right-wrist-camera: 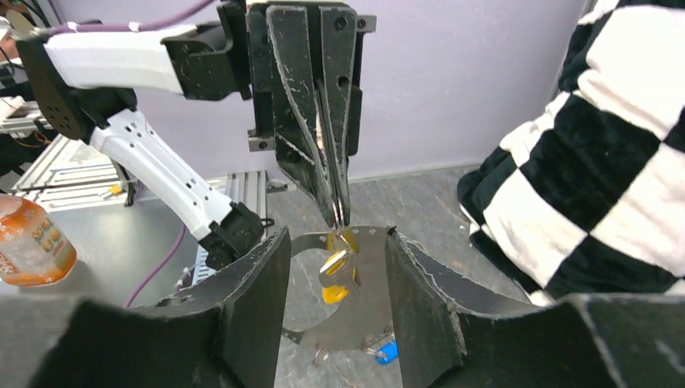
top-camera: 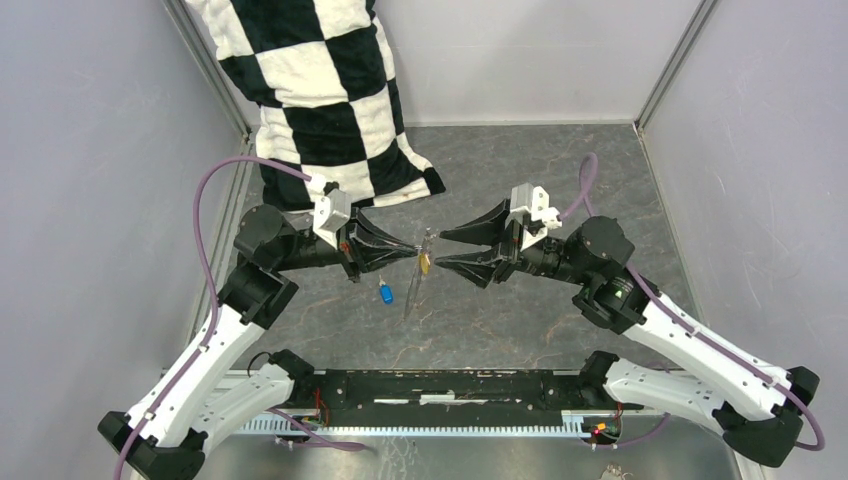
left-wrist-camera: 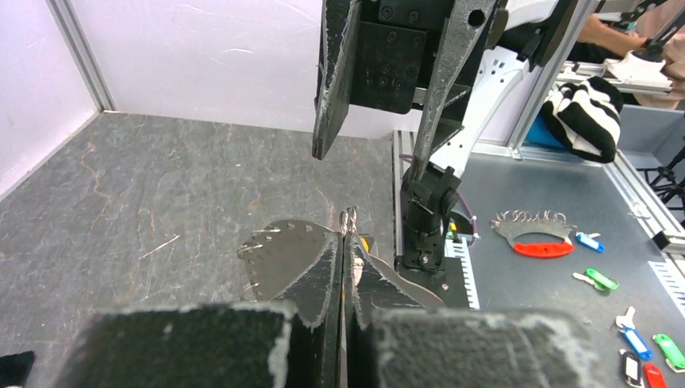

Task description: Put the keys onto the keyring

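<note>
The keyring (right-wrist-camera: 367,311) is a flat grey crescent plate with holes and small wire rings, hanging upright in mid-air; the top view shows it edge-on (top-camera: 415,290). My left gripper (top-camera: 413,250) is shut on its top edge, where a small ring (left-wrist-camera: 349,218) pokes out past the tips. A yellow-headed key (right-wrist-camera: 339,275) dangles from that spot, between the spread fingers of my open right gripper (right-wrist-camera: 335,242), touching neither finger. A blue-headed key (top-camera: 386,292) sits by the plate's lower end (right-wrist-camera: 386,352); I cannot tell whether it hangs from the plate.
A black-and-white checkered cushion (top-camera: 320,90) leans in the back left corner, close behind the left arm. Beyond the table's near edge lie another crescent holder with a red part (left-wrist-camera: 537,242) and several coloured key tags (left-wrist-camera: 638,343). An orange bottle (right-wrist-camera: 28,242) stands off the table.
</note>
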